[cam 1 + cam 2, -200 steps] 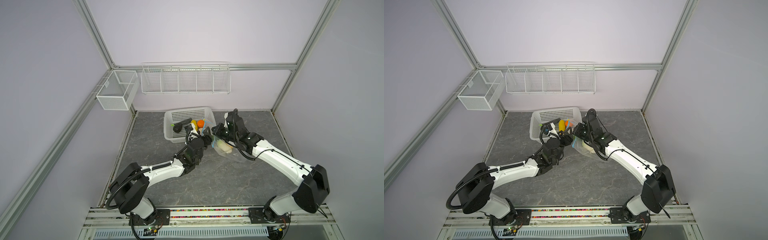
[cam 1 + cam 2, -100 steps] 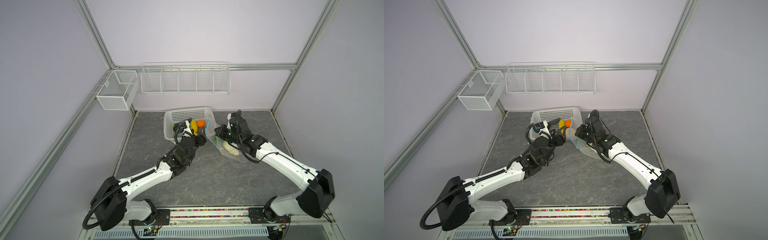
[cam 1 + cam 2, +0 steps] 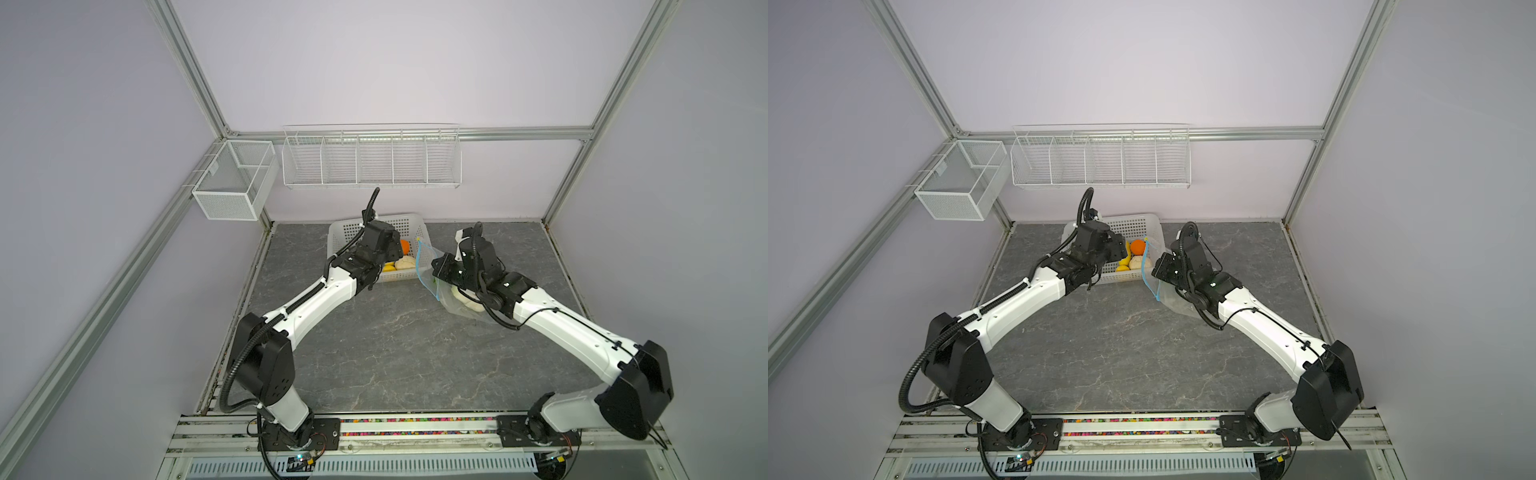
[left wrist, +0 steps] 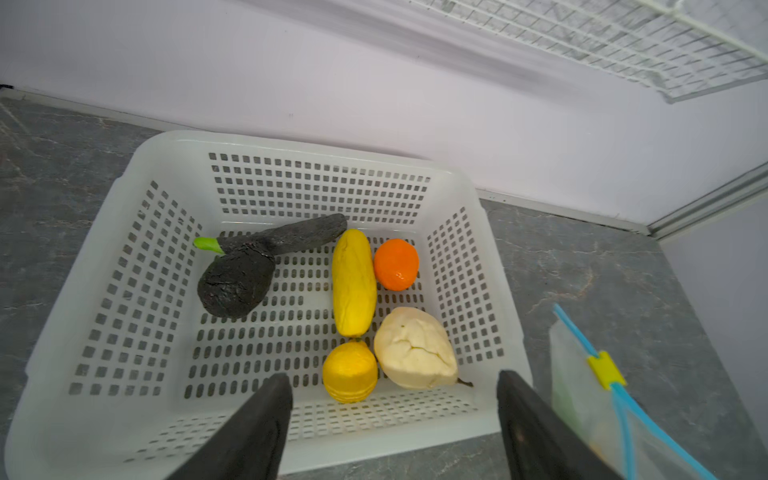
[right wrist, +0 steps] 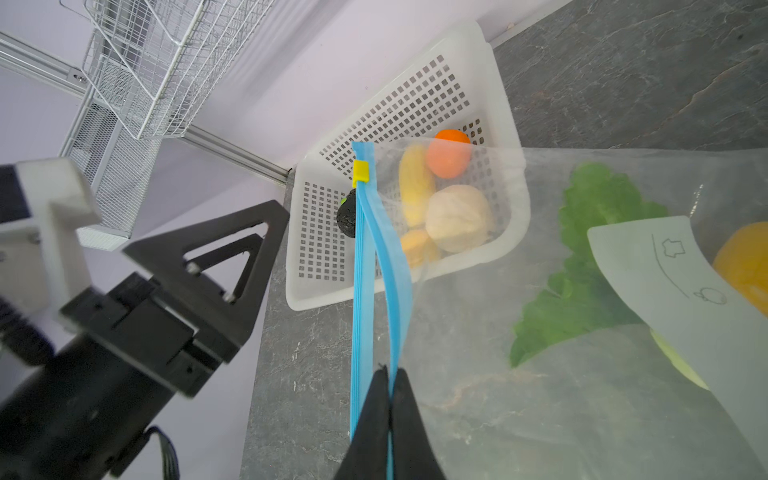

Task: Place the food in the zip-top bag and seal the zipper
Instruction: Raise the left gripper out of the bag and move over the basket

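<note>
A white perforated basket holds the food: two black pieces, a long yellow piece, an orange, a beige pear and a yellow lemon. My left gripper hovers open and empty over the basket's near wall, also seen in a top view. My right gripper is shut on one blue lip of the zip-top bag, holding its mouth up beside the basket. The zipper has a yellow slider. A green leaf and an orange-yellow piece lie inside the bag.
The basket stands against the back wall, with the bag just to its right on the grey floor. A wire rack and a mesh box hang on the back and left walls above.
My left arm has drawn back from the bag's mouth and swung over the basket, its jaws spreading wider. My right gripper has kept its hold on the bag's edge, shifting slightly right.
</note>
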{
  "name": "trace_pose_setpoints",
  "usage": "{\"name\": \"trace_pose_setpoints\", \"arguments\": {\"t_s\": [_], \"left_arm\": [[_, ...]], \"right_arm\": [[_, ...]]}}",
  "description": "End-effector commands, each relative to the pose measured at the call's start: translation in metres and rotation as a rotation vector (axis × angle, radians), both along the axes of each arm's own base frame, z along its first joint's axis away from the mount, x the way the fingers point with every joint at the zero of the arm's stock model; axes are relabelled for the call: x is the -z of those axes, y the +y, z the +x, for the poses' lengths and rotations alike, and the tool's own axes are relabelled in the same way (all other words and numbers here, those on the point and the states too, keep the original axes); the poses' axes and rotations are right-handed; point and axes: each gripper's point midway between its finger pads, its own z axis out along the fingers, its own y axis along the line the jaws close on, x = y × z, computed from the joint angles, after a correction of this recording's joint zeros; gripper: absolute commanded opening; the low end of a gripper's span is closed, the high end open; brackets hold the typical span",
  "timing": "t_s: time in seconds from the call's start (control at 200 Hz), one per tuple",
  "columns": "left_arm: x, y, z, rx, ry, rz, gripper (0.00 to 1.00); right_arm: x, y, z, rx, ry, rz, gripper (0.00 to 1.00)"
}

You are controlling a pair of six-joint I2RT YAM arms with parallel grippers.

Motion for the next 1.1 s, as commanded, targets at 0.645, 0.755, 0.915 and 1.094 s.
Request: {"name": "trace_pose_setpoints", "arguments": {"t_s": [0.645,0.755,0.915,1.094], "left_arm": [[0.081,0.004,0.039,-0.025,0.472,0.355,0.92],[0.087,0.004,0.041,-0.043,0.479,0.345,0.98],[0.097,-0.001,0.038,-0.03,0.518,0.327,1.0],[0.108,-0.003,0.031,-0.026,0.569,0.312,0.98]], "right_arm": [[0.014,-0.008,0.012,0.006,-0.05,-0.12,0.06],[0.016,-0.007,0.014,0.003,-0.047,-0.122,0.06],[0.015,-0.007,0.018,0.003,-0.047,-0.122,0.06],[0.017,-0.004,0.019,-0.005,-0.042,-0.116,0.06]]}}
